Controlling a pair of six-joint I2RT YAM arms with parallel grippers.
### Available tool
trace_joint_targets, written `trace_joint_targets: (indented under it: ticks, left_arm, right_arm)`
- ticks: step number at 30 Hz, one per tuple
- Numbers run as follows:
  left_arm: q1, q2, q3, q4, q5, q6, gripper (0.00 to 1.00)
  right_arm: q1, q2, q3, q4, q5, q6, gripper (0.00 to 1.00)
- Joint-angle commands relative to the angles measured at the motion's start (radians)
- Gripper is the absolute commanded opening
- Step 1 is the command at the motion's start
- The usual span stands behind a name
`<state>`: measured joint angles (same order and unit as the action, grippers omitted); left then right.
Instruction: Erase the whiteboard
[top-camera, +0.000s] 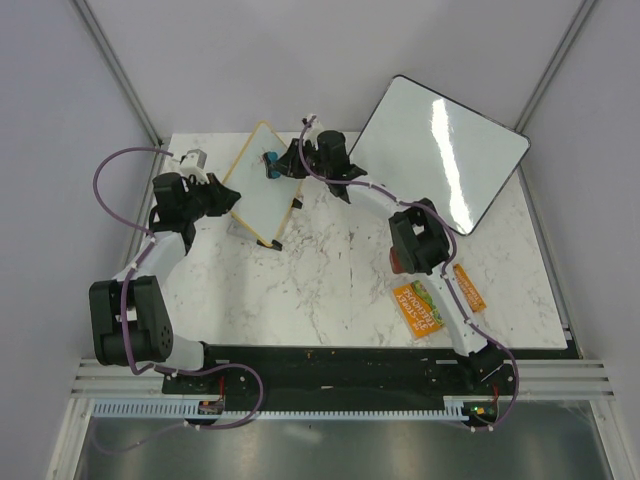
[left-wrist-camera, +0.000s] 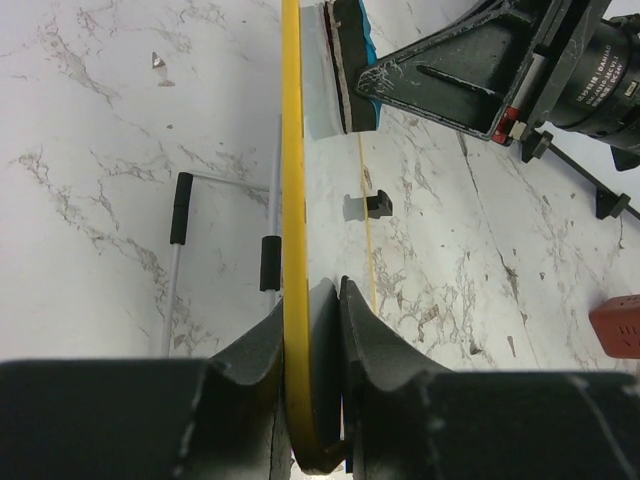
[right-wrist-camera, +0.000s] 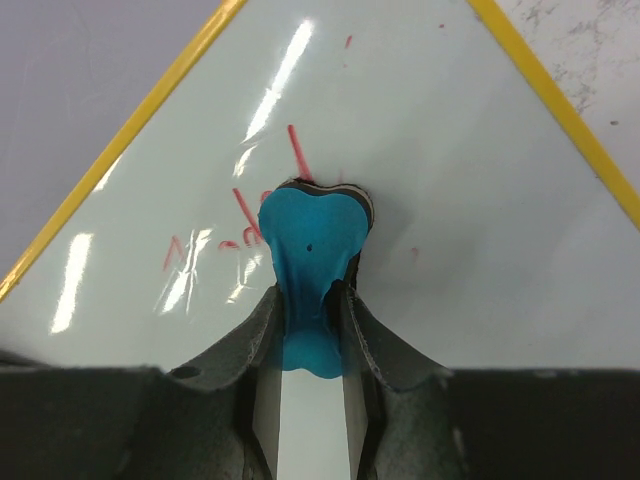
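White marble-veined tabletop (top-camera: 330, 270) spreads beneath my two arms. My right gripper (right-wrist-camera: 310, 300) is clamped on a blue-backed felt eraser (right-wrist-camera: 310, 235), its pad pressed against the small yellow-framed whiteboard (right-wrist-camera: 430, 150) — right over smeared red marker strokes (right-wrist-camera: 240, 215). My left gripper (left-wrist-camera: 312, 300) pinches that board's yellow edge, with the board tilted up toward the table's far left. Beyond it — at the far right corner — sits a larger black-framed blank whiteboard (top-camera: 440, 150).
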<state>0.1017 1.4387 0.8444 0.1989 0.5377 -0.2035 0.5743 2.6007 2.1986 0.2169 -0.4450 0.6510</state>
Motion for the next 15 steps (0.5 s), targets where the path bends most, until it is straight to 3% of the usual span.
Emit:
trace_joint_targets:
  ticks: [1, 10, 15]
  left_arm:
    - [-0.036, 0.009, -0.010, -0.072, -0.036, 0.148, 0.02]
    - [-0.046, 0.008, -0.007, -0.076, -0.045, 0.157, 0.02]
    - [-0.054, 0.002, -0.008, -0.079, -0.053, 0.164, 0.02]
  right_arm:
    - [0.117, -0.047, 0.022, -0.008, -0.150, -0.030, 0.00]
    - [0.165, -0.053, 0.053, -0.014, -0.118, -0.041, 0.00]
    - [0.162, -0.070, -0.019, 0.047, 0.073, 0.013, 0.00]
